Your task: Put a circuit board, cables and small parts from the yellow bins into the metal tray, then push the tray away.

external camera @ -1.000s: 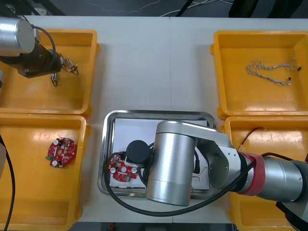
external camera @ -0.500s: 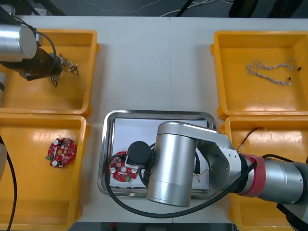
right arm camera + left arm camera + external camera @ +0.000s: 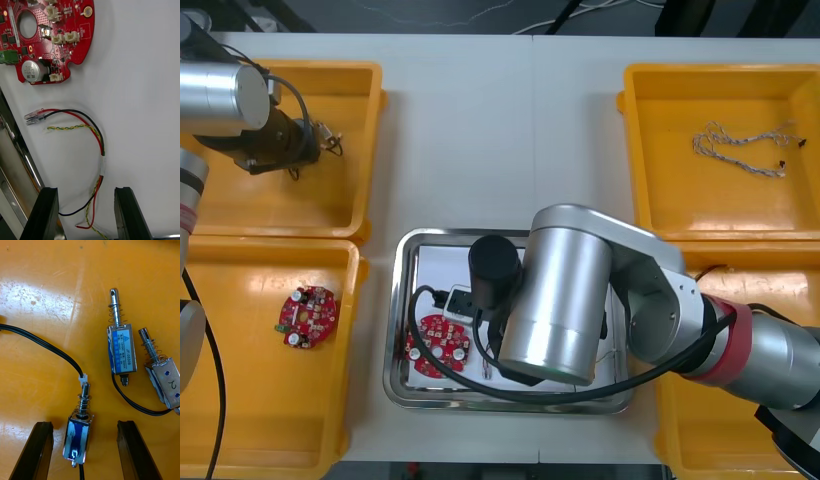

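In the left wrist view my left gripper [image 3: 86, 452] stands open over the floor of a yellow bin [image 3: 41, 292]. One small metal part [image 3: 78, 431] with a black lead lies between its fingertips. Two more small metal parts [image 3: 120, 348] lie just beyond. From the front, that gripper [image 3: 298, 158] is in the far left bin [image 3: 240, 200]. My right gripper [image 3: 86, 215] is open above the metal tray [image 3: 15, 157], and a red and yellow cable [image 3: 93, 138] lies loose on the white floor between its fingers. A round red circuit board [image 3: 48, 37] lies past the cable, and it also shows in the tray as the red circuit board [image 3: 438, 340].
A second circuit board [image 3: 305, 317] lies in the near left bin. A twisted blue and white cable [image 3: 745, 145] sits in the far right bin. A black cable [image 3: 700, 280] shows at the near right bin's edge. My right arm [image 3: 560, 300] covers much of the tray [image 3: 405, 300].
My right arm has swung right and away from the board, uncovering more of it, and its fingers have opened. The left arm has shifted slightly within its bin.
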You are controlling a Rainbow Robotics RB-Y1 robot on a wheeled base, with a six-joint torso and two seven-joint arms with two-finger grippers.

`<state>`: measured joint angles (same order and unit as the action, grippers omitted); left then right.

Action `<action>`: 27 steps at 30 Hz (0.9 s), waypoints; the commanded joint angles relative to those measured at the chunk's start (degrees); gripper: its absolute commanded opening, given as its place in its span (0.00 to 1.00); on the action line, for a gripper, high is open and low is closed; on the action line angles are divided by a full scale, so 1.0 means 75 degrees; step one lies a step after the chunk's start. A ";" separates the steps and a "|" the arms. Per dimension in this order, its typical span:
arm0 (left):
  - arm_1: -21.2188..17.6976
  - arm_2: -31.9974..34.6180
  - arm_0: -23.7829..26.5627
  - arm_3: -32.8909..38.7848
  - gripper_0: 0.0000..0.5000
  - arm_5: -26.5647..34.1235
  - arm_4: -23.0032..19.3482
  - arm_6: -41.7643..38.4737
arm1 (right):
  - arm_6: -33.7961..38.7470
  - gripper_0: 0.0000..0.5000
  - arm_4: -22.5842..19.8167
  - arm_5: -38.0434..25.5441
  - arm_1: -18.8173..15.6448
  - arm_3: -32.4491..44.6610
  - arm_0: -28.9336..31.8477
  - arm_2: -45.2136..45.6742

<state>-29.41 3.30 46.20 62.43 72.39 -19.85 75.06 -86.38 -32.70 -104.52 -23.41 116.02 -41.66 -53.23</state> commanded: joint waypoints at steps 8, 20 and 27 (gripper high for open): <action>0.0090 -0.0218 0.0391 -0.0050 0.12 -0.0078 -0.0037 0.0750 | 0.0572 0.86 -0.1464 -0.0731 -0.0676 0.0878 0.0071 0.2363; 0.0043 -0.0077 0.0380 0.0090 0.00 0.0309 -0.0083 0.0867 | 0.3138 0.86 -0.2296 -0.0731 -0.1578 0.1745 0.0329 0.3828; -0.0051 0.0263 0.0239 0.0899 0.00 0.1446 -0.0130 0.0949 | 0.4041 0.86 -0.2378 -0.0731 -0.2129 0.2109 0.0961 0.4789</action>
<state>-29.37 2.96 46.55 64.10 80.42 -20.11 75.72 -59.02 -49.71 -109.79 -36.12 129.02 -37.37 -21.96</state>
